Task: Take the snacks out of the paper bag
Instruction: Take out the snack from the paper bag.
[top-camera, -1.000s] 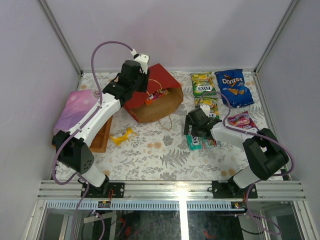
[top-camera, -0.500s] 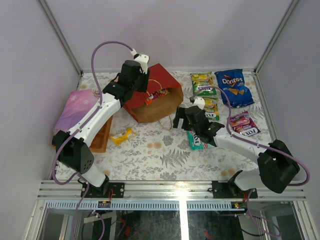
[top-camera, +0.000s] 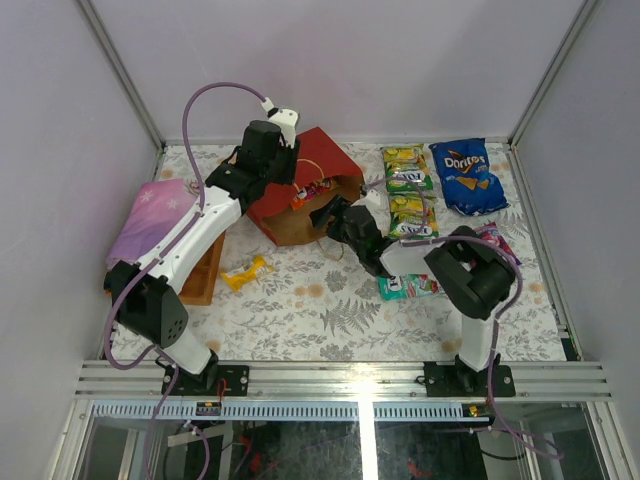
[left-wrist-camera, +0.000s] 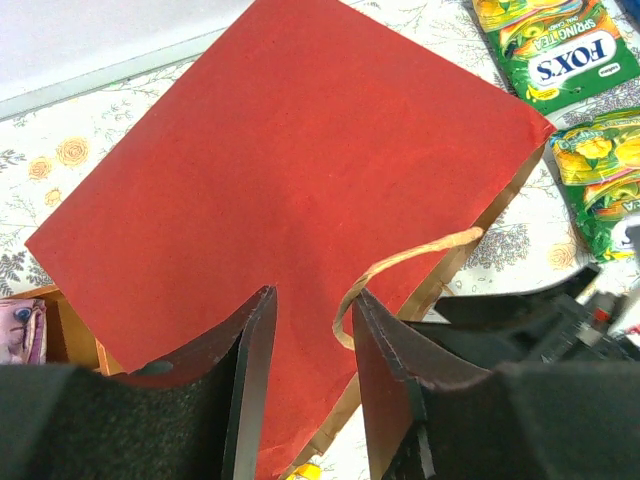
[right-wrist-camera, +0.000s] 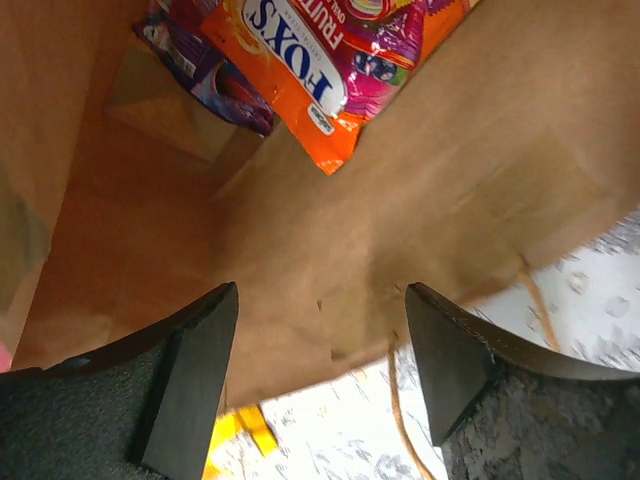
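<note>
1. From above, the paper bag (top-camera: 325, 160) lies on its side on the bench (top-camera: 300, 320), red outside, with its brown mouth turned toward the right arm (top-camera: 470, 280). The left arm (top-camera: 195, 225) reaches to the bag's far-left side, and the left jaws sit over its red upper wall. The right jaws are at the bag's mouth. An orange packet (top-camera: 312, 190) shows inside the bag.
2. Also from above, these lie out on the bench: two green-yellow packets (top-camera: 407, 170), a blue Doritos bag (top-camera: 465, 175) beside them, a teal packet (top-camera: 408, 286) near the right arm's elbow, a pink packet (top-camera: 497, 240) partly hidden by that arm, and a small yellow packet (top-camera: 245, 272) on the near side of the bag. At the left a folded pink-purple cloth (top-camera: 150, 220) rests on a wooden tray (top-camera: 205, 275).
3. In the left wrist view, the left jaws stand partly apart over the bag's red wall, and red paper fills the gap. A thin handle (left-wrist-camera: 400, 262) curls up between them. I cannot tell whether they touch the paper.
4. In the right wrist view, the right jaws are spread wide inside the bag's mouth and hold nothing. Deeper in lie the orange packet and a purple packet (right-wrist-camera: 200, 70), both well apart from the jaws
</note>
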